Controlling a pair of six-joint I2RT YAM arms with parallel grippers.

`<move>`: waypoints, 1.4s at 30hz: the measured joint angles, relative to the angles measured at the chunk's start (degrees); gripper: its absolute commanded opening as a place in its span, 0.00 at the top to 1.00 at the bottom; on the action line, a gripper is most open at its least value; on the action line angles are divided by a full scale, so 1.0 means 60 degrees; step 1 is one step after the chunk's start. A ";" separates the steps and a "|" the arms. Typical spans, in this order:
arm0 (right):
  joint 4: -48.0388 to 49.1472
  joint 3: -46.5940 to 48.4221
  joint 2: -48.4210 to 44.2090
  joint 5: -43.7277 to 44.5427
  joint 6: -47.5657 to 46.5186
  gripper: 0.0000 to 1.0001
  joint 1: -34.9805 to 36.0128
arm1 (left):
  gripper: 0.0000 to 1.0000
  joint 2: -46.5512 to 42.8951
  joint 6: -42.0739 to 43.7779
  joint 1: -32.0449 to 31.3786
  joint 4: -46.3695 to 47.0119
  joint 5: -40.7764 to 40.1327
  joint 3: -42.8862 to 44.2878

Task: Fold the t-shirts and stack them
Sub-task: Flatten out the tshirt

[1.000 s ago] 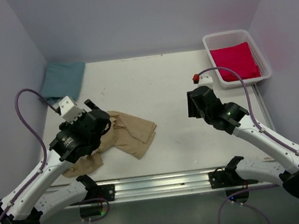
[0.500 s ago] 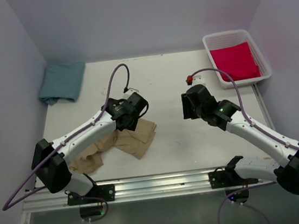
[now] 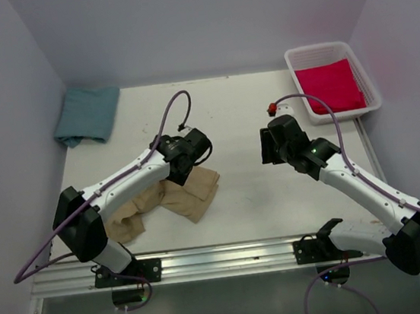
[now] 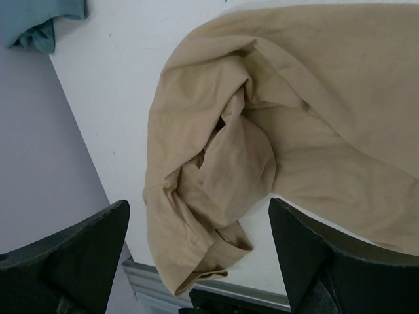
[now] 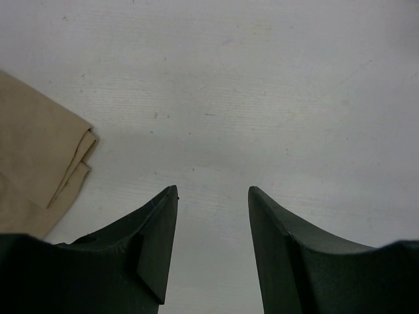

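The tan t-shirt [image 3: 180,195] lies crumpled on the table at the near left; in the left wrist view [image 4: 262,131] it fills most of the frame. My left gripper [image 3: 176,170] hovers over it, open wide and empty [image 4: 198,203]. The teal-blue t-shirt [image 3: 86,115] lies folded in the far left corner, and its edge shows in the left wrist view [image 4: 39,19]. The red-pink t-shirt [image 3: 329,86] lies in the white basket [image 3: 297,77]. My right gripper [image 3: 269,146] is open and empty above bare table [image 5: 213,191], to the right of the tan t-shirt's edge [image 5: 33,170].
The white slatted basket stands at the far right corner against the wall. Purple walls close the left, back and right sides. A metal rail [image 3: 230,254] runs along the near edge. Purple cables loop above both arms.
My left gripper has turned, come lower and moved a little to the right above the tan t-shirt. My right gripper has shifted only slightly.
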 measured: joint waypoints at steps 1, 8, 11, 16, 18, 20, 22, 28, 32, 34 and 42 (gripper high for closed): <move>0.0018 0.0000 0.0000 -0.0029 0.0000 0.49 -0.0040 | 0.08 0.0146 -0.0047 0.0000 -0.0062 -0.0029 0.0004; 0.0073 -0.0018 0.0000 -0.0259 -0.0007 0.48 -0.0127 | 0.09 -0.0270 -0.0535 0.0040 -0.0423 0.0233 0.0000; 0.0117 -0.0018 0.0000 -0.0321 -0.0004 0.48 -0.0142 | 0.11 -0.1202 -0.0707 0.0397 -0.0521 0.0601 0.0000; 0.0248 -0.0018 0.0000 -0.0648 0.0007 0.48 -0.0189 | 0.08 -0.2936 -0.1137 0.1665 -0.0863 0.1173 -0.0277; 0.0328 -0.0022 0.0000 -0.0838 0.0015 0.49 -0.0197 | 0.07 -0.3497 -0.1355 0.1865 -0.1082 0.1534 -0.0984; 0.0481 -0.0087 0.0000 -0.1060 0.0033 0.49 -0.0197 | 0.07 -0.3763 -0.1552 0.1905 -0.1504 0.1993 -0.1450; 0.0652 -0.0219 -0.0007 -0.1304 0.0069 0.49 -0.0197 | 0.10 -0.3909 -0.1665 0.2084 -0.1661 0.2361 -0.1643; 0.1042 -0.0780 -0.0066 -0.1982 0.0200 0.49 -0.0197 | 0.09 -0.4109 -0.2131 0.2641 -0.1701 0.3133 -0.2011; 0.1206 -0.1093 -0.0280 -0.2473 0.0328 0.49 -0.0197 | 0.09 -0.3931 -0.2477 0.2692 -0.1738 0.3628 -0.3151; 0.1388 -0.1257 -0.0495 -0.2656 0.0393 0.49 -0.0197 | 0.08 -0.3657 -0.2714 0.2725 -0.1876 0.3719 -0.3333; 0.1920 -0.1887 -0.1078 -0.3391 0.0546 0.49 -0.0197 | 0.05 -0.2470 -0.3410 0.2929 -0.1730 0.3417 -0.3410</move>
